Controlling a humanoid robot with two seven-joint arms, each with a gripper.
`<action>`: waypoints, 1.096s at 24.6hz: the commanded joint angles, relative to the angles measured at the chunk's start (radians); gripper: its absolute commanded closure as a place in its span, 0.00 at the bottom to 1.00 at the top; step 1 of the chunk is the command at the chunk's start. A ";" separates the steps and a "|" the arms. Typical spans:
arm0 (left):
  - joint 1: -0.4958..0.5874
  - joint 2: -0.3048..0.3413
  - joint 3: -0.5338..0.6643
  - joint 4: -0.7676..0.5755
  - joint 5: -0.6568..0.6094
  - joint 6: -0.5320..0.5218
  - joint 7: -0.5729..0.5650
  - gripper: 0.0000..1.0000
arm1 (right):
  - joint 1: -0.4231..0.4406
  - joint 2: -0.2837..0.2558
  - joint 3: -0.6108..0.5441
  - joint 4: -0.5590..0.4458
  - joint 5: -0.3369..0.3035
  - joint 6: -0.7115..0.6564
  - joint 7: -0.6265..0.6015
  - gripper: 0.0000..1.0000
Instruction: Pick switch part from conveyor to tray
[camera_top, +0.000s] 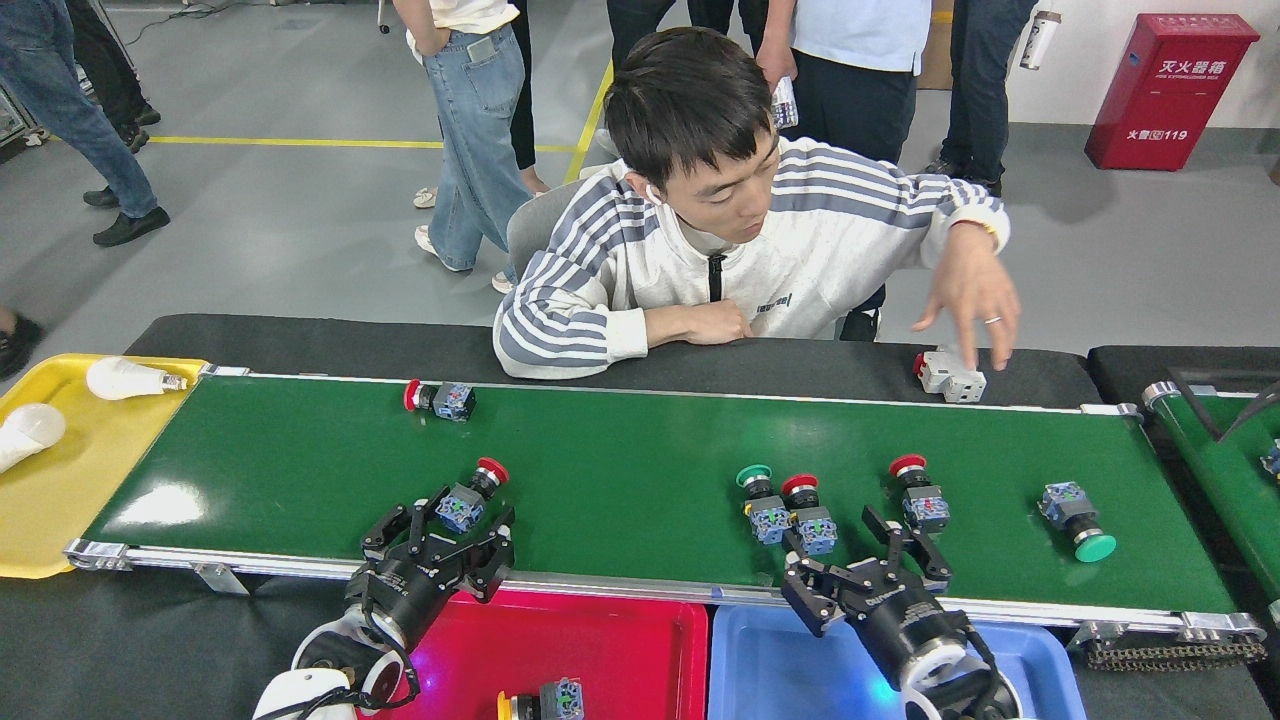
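You see the conveyor (640, 470) as a smooth dark-green belt with a faint sheen — light glares off it near its left end — and its side rails are bright silver metal. The red tray (600, 640) and blue tray (780, 670) look like glossy moulded plastic, as does the yellow tray (60, 500), while the black table covering (330, 345) behind the belt looks matt and slightly rough, like cloth or foam. Both grippers — left (440, 535) and right (870, 560) — look matt black, of metal or plastic you cannot tell, and the bulbs (120, 377) are smooth frosted white.
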 joint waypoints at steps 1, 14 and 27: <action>-0.011 0.011 0.005 -0.010 0.032 -0.060 0.012 0.97 | -0.079 0.042 0.019 0.072 -0.001 0.003 0.003 0.01; 0.246 0.014 -0.017 -0.358 0.053 -0.325 0.001 0.00 | -0.202 0.002 0.115 0.241 -0.016 0.064 0.000 0.98; 0.282 0.014 0.246 -0.378 0.066 0.034 0.026 0.00 | 0.206 -0.047 0.251 -0.357 -0.007 -0.250 0.011 0.00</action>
